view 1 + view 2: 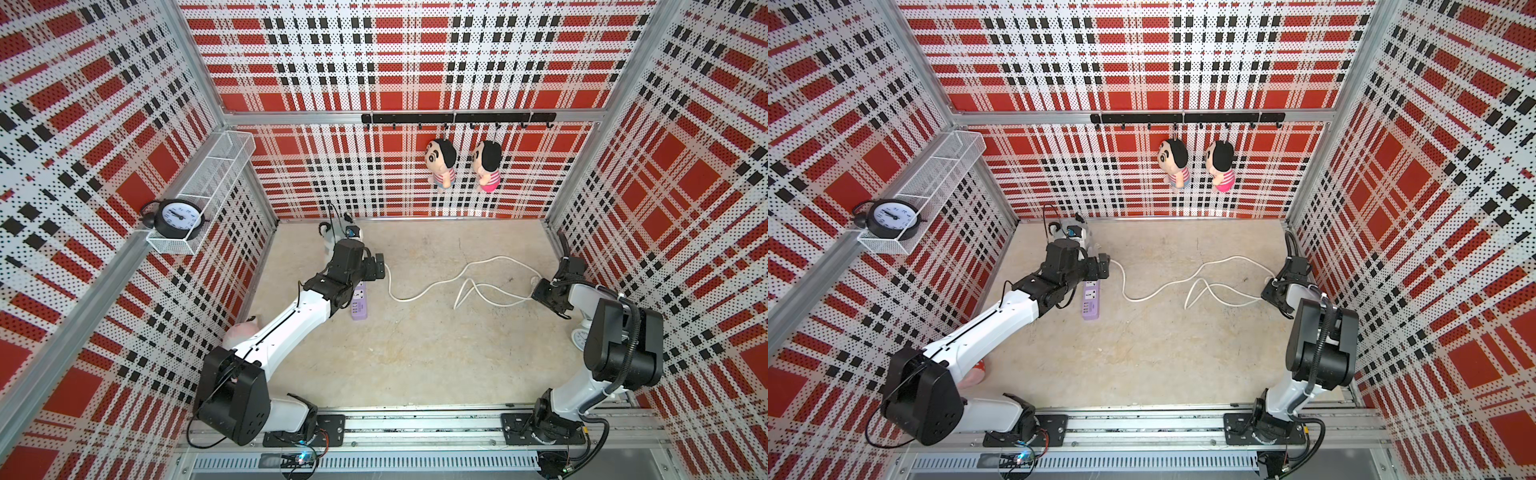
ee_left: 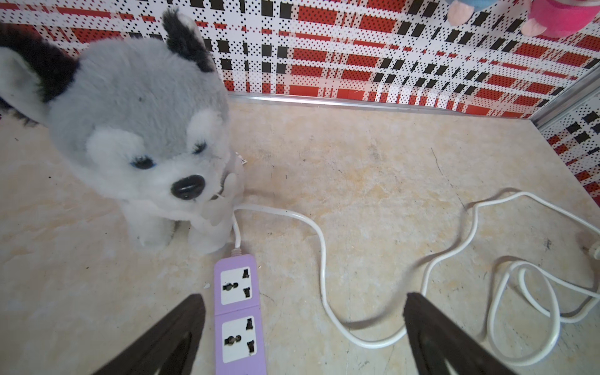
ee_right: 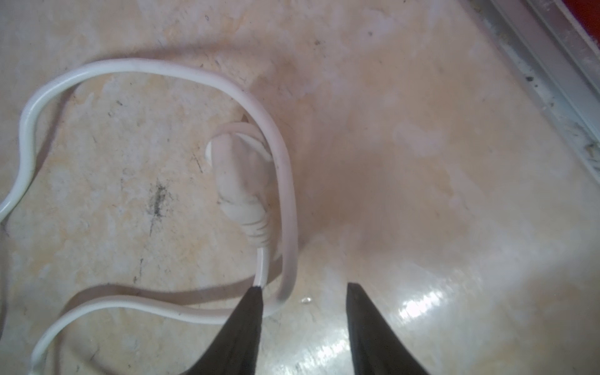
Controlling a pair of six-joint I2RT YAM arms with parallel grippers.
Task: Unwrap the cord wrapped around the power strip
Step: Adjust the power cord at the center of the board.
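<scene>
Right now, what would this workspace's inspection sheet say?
Surface: beige marbled tabletop.
Job's things: power strip lies flat; cord lies in loose loops beside it, none around the strip; plug by the right gripper.
Clutter: husky plush at the strip's cord end; white clock beside the right arm.
Grippers: left gripper open above the strip; right gripper open, cord bend between its fingers.
Cables: black cables along the arms.
Surroundings: plaid walls; two dolls on hooks; black alarm clock in wire shelf.

No legible text; clock [image 1: 179, 216] dial numerals too blurred.
</scene>
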